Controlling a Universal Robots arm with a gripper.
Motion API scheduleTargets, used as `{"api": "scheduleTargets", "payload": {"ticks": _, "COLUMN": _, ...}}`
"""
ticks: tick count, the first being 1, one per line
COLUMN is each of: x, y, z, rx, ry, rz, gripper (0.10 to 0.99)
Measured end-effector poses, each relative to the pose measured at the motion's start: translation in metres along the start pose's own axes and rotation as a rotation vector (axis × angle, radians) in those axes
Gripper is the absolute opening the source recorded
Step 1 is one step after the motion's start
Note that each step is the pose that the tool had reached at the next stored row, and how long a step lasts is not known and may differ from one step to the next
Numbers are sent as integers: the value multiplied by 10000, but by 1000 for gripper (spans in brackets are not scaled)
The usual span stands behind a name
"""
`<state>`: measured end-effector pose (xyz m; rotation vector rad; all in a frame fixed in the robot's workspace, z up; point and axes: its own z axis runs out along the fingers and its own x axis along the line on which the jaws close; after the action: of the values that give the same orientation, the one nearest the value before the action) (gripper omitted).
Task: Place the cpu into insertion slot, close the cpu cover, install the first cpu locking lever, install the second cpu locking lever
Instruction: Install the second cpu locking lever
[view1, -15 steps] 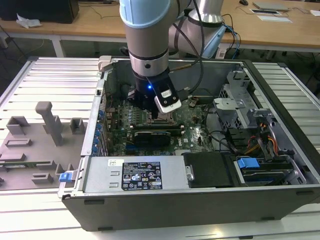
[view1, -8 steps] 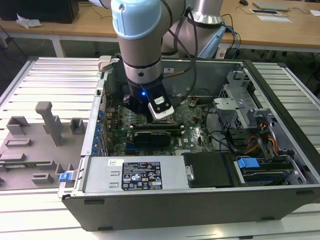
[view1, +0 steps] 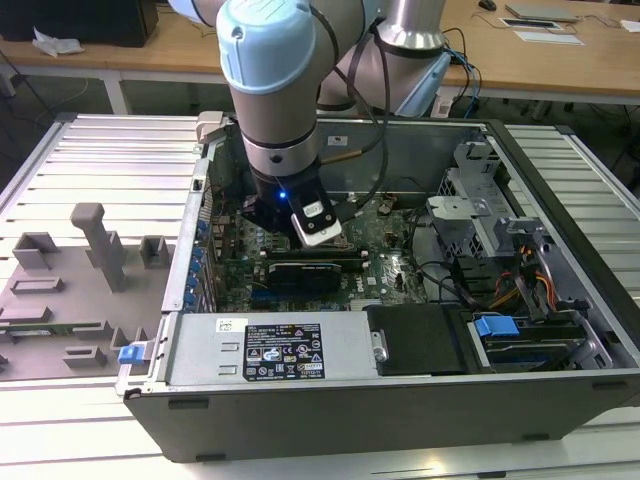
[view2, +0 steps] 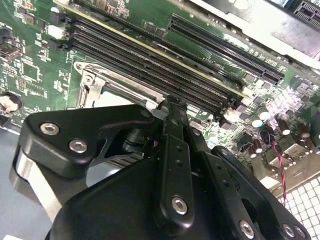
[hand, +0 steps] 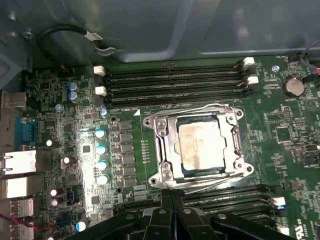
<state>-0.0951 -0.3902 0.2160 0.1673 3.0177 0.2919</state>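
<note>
In the first wrist view the cpu (hand: 201, 145), a silvery-beige square chip, lies in the insertion slot (hand: 176, 156). The cpu cover (hand: 162, 129), a silver frame plate, lies flat over it and the chip shows through its window. Thin wire levers run along two sides of the frame, one beside the memory slots (hand: 210, 106) and one on the gripper's side (hand: 210, 184). My gripper (hand: 170, 196) hovers just off the socket's edge, black fingers pressed together and holding nothing. In the second wrist view the gripper (view2: 172, 103) sits beside the socket's metal corner (view2: 92, 86). In the exterior view the arm's wrist (view1: 285, 190) reaches down into the open computer case.
Long black memory slots (hand: 175, 80) flank the socket on both sides. Blue-topped capacitors (hand: 101, 150) stand beside it. The case wall (hand: 150, 25) rises behind. A black card (view1: 310, 270), power supply (view1: 270, 350) and drive cage (view1: 500, 260) fill the case; a grey parts fixture (view1: 90, 250) lies outside.
</note>
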Motion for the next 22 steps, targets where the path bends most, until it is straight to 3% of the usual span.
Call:
{"api": "scheduleTargets", "payload": {"ticks": 4, "x": 18, "y": -8, "z": 63, "rx": -103, "ry": 10, "rz": 15, "gripper": 106}}
{"api": "scheduleTargets", "payload": {"ticks": 8, "x": 59, "y": 3, "z": 147, "rx": -420, "ry": 45, "rz": 49, "gripper": 106}}
{"api": "scheduleTargets", "payload": {"ticks": 14, "x": 82, "y": 13, "z": 171, "rx": -482, "ry": 41, "rz": 53, "gripper": 106}}
{"api": "scheduleTargets", "payload": {"ticks": 18, "x": 82, "y": 12, "z": 165, "rx": -464, "ry": 46, "rz": 53, "gripper": 106}}
{"api": "scheduleTargets", "payload": {"ticks": 21, "x": 75, "y": 27, "z": 91, "rx": -459, "ry": 47, "rz": 53, "gripper": 106}}
{"api": "scheduleTargets", "payload": {"ticks": 22, "x": 69, "y": 39, "z": 29, "rx": -450, "ry": 46, "rz": 51, "gripper": 106}}
